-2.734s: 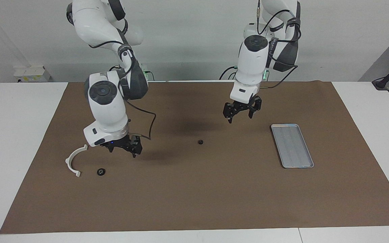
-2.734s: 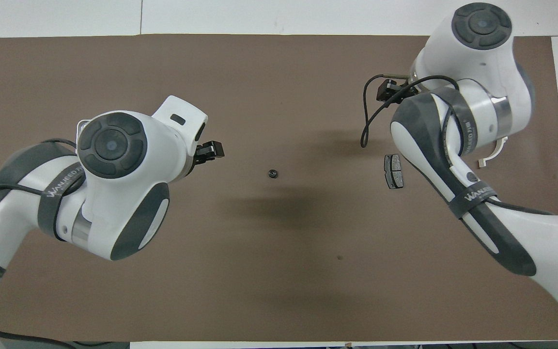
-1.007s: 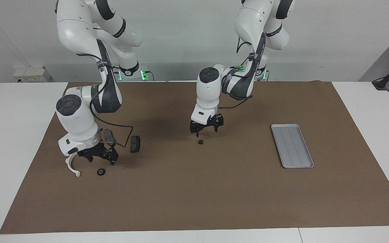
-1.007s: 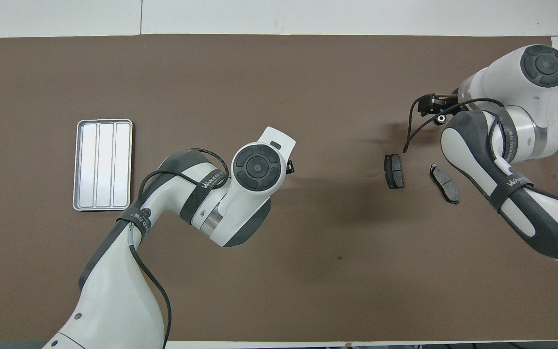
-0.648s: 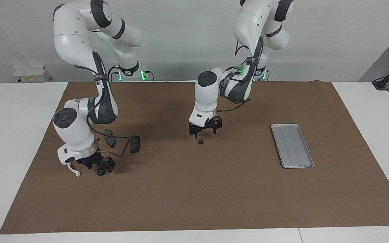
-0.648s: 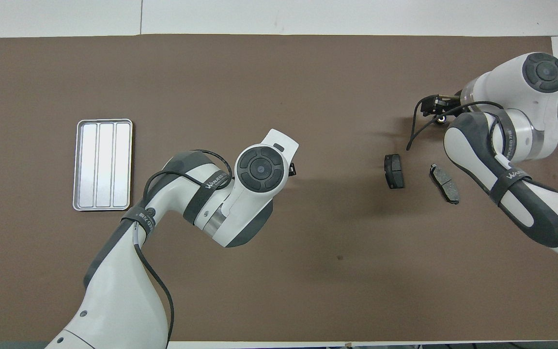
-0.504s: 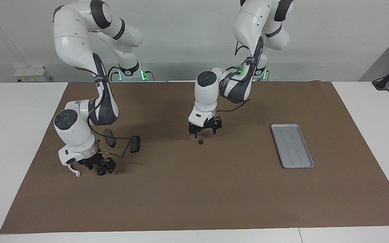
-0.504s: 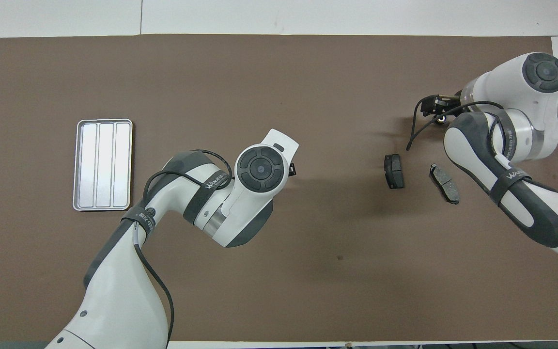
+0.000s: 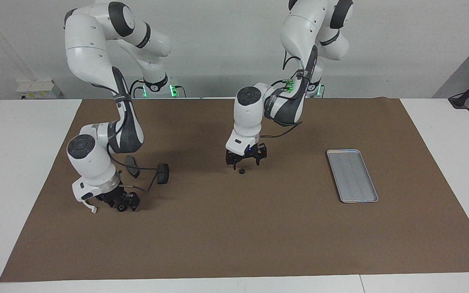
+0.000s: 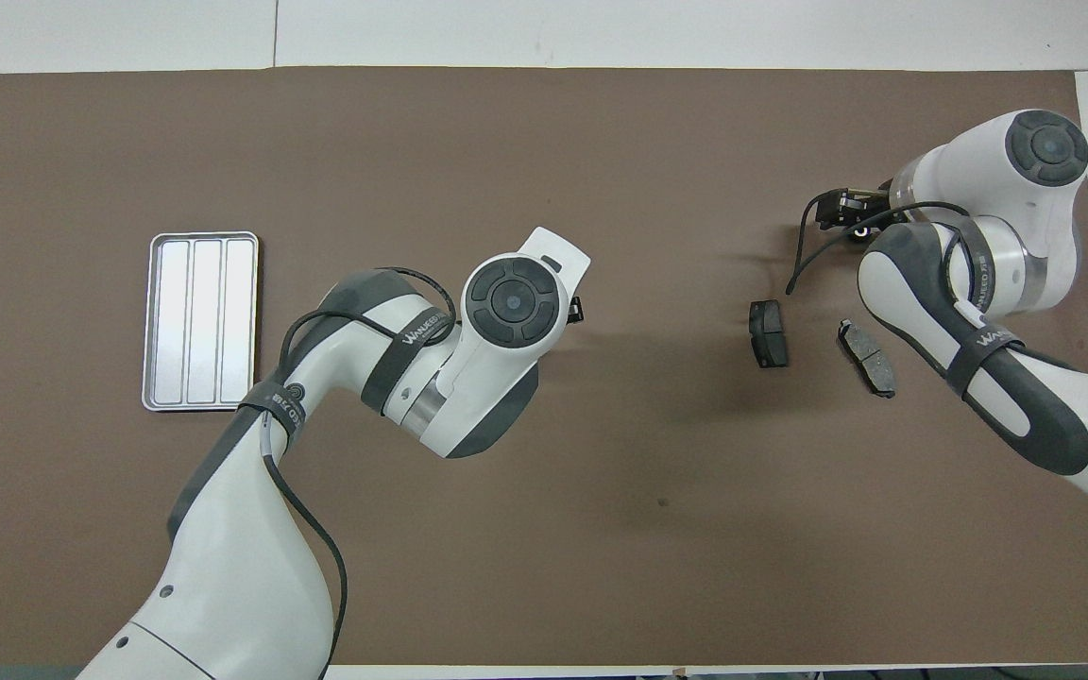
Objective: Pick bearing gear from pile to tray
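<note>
**White arms, black grippers over a brown mat**

Two glossy white robot arms [image 9: 96, 61] banded in dark grey work over a plain brown mat [image 9: 234, 236] laid on a white table [image 9: 14, 162]. A silver-grey tray [image 9: 352, 175], its floor ridged lengthwise in three pale strips, sits toward the left arm's end. Two dark grey brake pads [image 10: 769, 332] lie toward the right arm's end, one speckled lighter grey. A white curved piece [image 9: 92, 209] shows beside the black right gripper [image 9: 122, 202]. A small black round piece [image 9: 242, 171] lies under the black left gripper [image 9: 246, 158]. Green lights [image 9: 158, 90] glow at the arm bases against a pale grey wall [image 9: 218, 40].
</note>
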### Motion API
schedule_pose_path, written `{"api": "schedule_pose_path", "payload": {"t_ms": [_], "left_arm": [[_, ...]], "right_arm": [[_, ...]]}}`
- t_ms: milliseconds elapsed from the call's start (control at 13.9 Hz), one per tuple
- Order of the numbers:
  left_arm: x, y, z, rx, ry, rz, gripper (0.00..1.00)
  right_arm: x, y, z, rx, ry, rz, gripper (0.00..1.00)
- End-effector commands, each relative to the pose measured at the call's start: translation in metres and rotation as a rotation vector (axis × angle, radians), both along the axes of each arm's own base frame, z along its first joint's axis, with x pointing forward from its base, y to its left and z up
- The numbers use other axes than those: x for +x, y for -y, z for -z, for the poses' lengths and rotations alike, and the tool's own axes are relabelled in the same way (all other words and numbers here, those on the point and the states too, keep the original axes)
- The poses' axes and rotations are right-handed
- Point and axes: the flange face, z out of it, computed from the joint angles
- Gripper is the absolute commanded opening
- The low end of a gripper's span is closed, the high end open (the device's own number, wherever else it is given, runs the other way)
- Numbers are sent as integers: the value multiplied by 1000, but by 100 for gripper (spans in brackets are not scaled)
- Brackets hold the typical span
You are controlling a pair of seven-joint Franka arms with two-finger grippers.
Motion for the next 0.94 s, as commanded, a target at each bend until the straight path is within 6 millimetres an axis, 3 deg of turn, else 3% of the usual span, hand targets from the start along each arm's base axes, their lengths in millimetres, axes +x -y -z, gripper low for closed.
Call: {"api": "schedule_pose_path", "payload": {"t_ms": [0, 144, 288, 720, 863], "left_arm": [[12, 8, 4, 30, -24, 22, 96], [23, 19, 22, 47, -52, 22, 96], [23, 21, 24, 51, -59, 24, 96], [17, 25, 24, 5, -87, 61, 96], [11, 24, 21, -1, -79, 79, 96]], "right_arm": [[2, 1, 7, -9, 11, 4, 92], [2, 2, 7, -11, 14, 4, 92], [2, 2, 7, -14, 13, 1, 88], [3, 4, 6, -28, 15, -11, 61], [2, 4, 7, -28, 12, -10, 48]]}}
